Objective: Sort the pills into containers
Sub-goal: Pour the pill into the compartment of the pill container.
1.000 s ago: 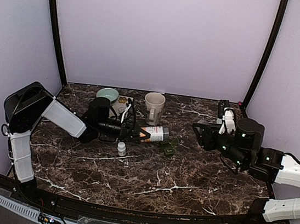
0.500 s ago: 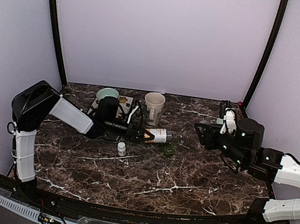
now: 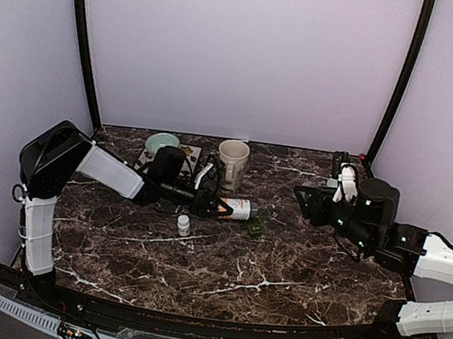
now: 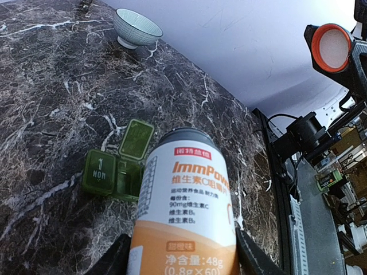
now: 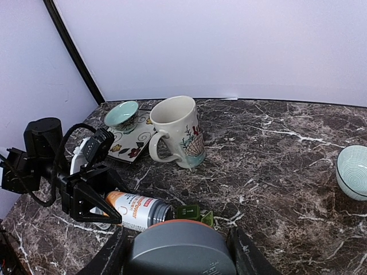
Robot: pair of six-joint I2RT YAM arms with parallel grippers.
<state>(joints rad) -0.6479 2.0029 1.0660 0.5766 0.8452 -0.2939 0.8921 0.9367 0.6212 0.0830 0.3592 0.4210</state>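
Left wrist view has the left end effector (image 4: 183,259) clamped round the base half of a white and orange plastic pill bottle (image 4: 186,200), held on its side, mouth aimed at the small dark green plastic pill box (image 4: 117,166). Seen from above, the box sits on the dark marble counter (image 4: 57,86) at about 5 to 6 o'clock from that mouth. Opposite, the right end effector (image 5: 175,255) grips a round grey cap with an orange rim (image 4: 331,47). The box looks light, stiff and thin-walled, with 1 hinged lid flipped up. It would likely skid on polished stone, so grasp its body walls, never the lids
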